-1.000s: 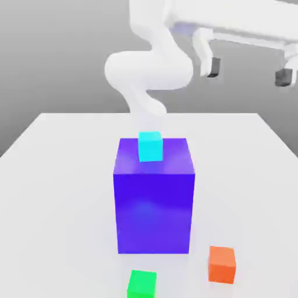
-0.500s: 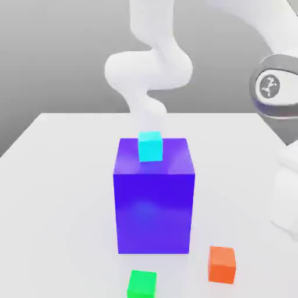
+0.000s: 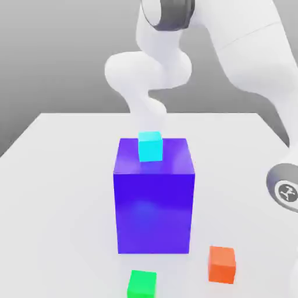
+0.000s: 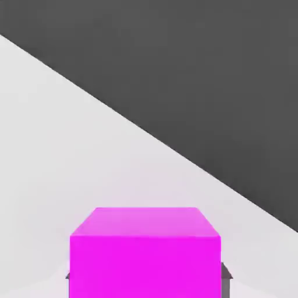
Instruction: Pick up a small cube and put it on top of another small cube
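Hand view | gripper (image 4: 145, 278) clamped on magenta cube (image 4: 145, 256), fingers (image 4: 226, 273) at 3 and 9 o'clock for lifting | stacking pending

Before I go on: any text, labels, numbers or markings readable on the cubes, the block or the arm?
No readable text anywhere.
Magenta cube: plain faces.
Cyan cube, big blue block, orange cube, green cube: plain faces.
Arm joint cap: a small white emblem, no letters or digits legible.
White table: unmarked.
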Action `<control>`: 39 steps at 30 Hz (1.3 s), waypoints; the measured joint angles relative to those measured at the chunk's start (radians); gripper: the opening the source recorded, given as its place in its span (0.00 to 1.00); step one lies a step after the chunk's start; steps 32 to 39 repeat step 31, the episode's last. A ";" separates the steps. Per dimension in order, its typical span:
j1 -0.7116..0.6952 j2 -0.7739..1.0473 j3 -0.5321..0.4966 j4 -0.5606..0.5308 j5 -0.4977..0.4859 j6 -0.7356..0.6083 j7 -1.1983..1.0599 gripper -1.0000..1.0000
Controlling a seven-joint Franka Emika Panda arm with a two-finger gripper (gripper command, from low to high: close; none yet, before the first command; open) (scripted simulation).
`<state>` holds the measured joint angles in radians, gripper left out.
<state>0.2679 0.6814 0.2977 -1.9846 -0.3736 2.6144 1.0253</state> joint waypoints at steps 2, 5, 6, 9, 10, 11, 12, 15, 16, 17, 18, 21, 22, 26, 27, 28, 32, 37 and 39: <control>-0.012 -0.037 0.016 -0.010 0.018 -0.026 -0.012 0.00; -0.048 -0.137 0.044 -0.046 0.069 -0.088 -0.029 0.00; -0.075 -0.169 0.029 -0.075 0.094 -0.089 -0.005 0.00; -0.149 -0.258 -0.024 -0.164 0.163 -0.080 0.073 0.00; -0.172 -0.286 -0.044 -0.193 0.185 -0.076 0.100 0.00; -0.196 -0.314 -0.064 -0.223 0.207 -0.071 0.128 0.00; -0.218 -0.343 -0.085 -0.253 0.230 -0.065 0.156 0.00; -0.285 -0.428 -0.147 -0.342 0.292 -0.048 0.241 0.00; -0.306 -0.451 -0.169 -0.371 0.311 -0.038 0.271 0.00; -0.323 -0.459 -0.197 -0.395 0.327 -0.018 0.301 0.00; -0.338 -0.446 -0.219 -0.412 0.336 0.015 0.329 0.00; -0.347 -0.368 -0.244 -0.423 0.334 0.107 0.359 1.00; -0.347 -0.368 -0.244 -0.423 0.334 0.107 0.359 1.00; -0.347 -0.368 -0.244 -0.423 0.334 0.107 0.359 1.00; -0.347 -0.356 -0.247 -0.424 0.333 0.119 0.362 1.00; -0.348 -0.368 -0.247 -0.425 0.335 0.108 0.362 1.00; -0.353 -0.455 -0.242 -0.430 0.347 0.027 0.355 1.00; -0.353 -0.455 -0.242 -0.430 0.347 0.027 0.355 1.00; -0.353 -0.455 -0.242 -0.430 0.347 0.027 0.355 1.00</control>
